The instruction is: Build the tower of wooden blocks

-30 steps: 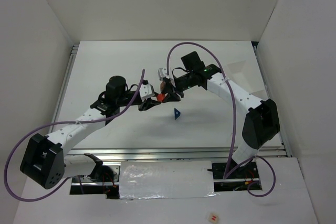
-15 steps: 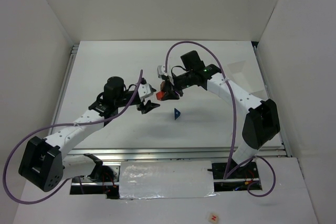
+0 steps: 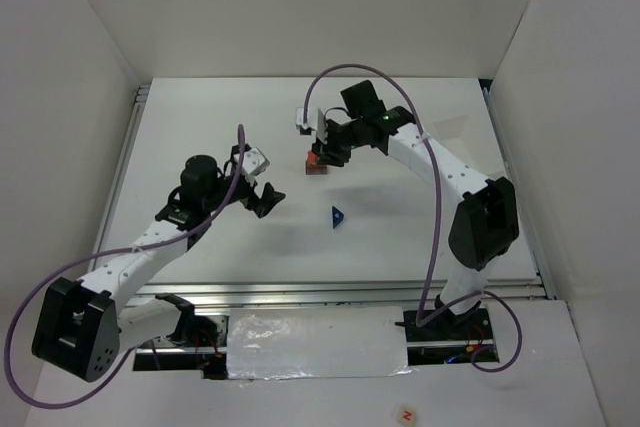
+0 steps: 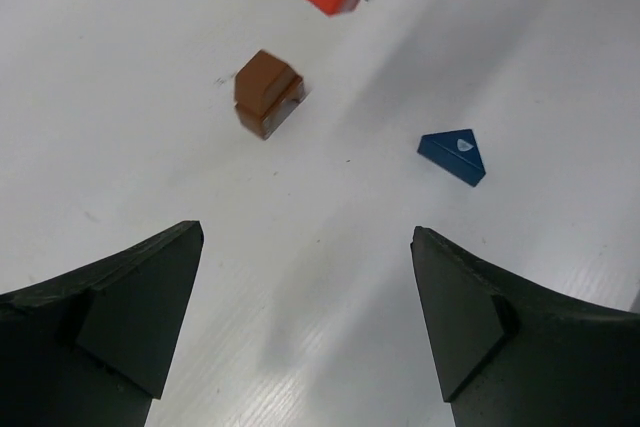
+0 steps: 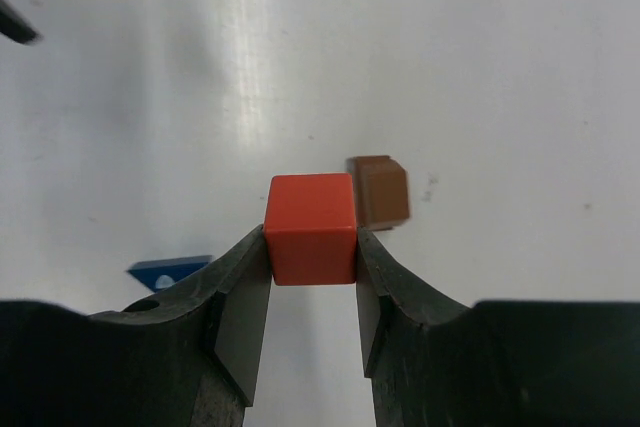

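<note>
1. The right gripper [image 5: 312, 247] was clamped on the red cube [image 5: 311, 227], one finger pressed flat against each side face. The top and front faces of the cube showed between the fingers.
2. The cube was carried over the far middle of the table [image 3: 200, 127], close to the brown block [image 4: 266, 92]. In the left wrist view the cube appeared raised off the surface and apart from the brown block, so it was not set on it.
3. The brown block stood alone on the table with nothing on top. In the right wrist view it lay just beyond the cube and slightly to its right.
4. The blue wedge [image 3: 338, 216] lay flat on the table, nearer than the brown block and a little to its right, well apart from it. Neither gripper touched it.
5. The left gripper [image 3: 262, 197] was spread wide and held nothing. It sat left of the wedge and nearer than the brown block, with bare table between its fingers [image 4: 150, 317].
6. The three blocks were separate, and none was stacked on another.
7. A purple cable [image 3: 435, 207] ran along the right arm.
</note>
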`<control>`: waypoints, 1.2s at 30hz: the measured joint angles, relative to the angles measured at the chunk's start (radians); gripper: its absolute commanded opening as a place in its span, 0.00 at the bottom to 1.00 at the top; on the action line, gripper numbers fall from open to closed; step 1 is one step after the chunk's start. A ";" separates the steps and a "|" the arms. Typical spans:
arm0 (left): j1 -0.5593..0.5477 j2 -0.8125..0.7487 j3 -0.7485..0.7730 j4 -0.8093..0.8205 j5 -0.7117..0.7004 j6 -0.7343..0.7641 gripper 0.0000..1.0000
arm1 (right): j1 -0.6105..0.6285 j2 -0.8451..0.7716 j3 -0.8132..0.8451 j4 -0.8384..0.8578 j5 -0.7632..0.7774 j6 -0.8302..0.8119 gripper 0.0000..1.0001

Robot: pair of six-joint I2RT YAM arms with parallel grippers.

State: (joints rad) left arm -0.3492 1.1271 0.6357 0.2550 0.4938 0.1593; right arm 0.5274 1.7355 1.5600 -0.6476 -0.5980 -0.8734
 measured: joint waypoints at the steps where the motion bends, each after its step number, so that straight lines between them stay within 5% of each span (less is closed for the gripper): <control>1: 0.007 -0.017 -0.017 0.005 -0.027 -0.026 0.99 | 0.000 0.032 0.041 -0.014 0.030 -0.013 0.03; 18: 0.031 -0.162 -0.078 -0.031 -0.282 -0.304 0.99 | 0.038 0.282 0.248 -0.156 0.378 -0.217 0.03; 36: 0.042 -0.196 -0.084 -0.052 -0.287 -0.325 0.99 | 0.058 0.436 0.457 -0.270 0.379 -0.325 0.06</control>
State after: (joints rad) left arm -0.3073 0.9306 0.5514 0.2028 0.2066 -0.1661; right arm 0.5858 2.1712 2.0171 -0.9180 -0.2192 -1.1988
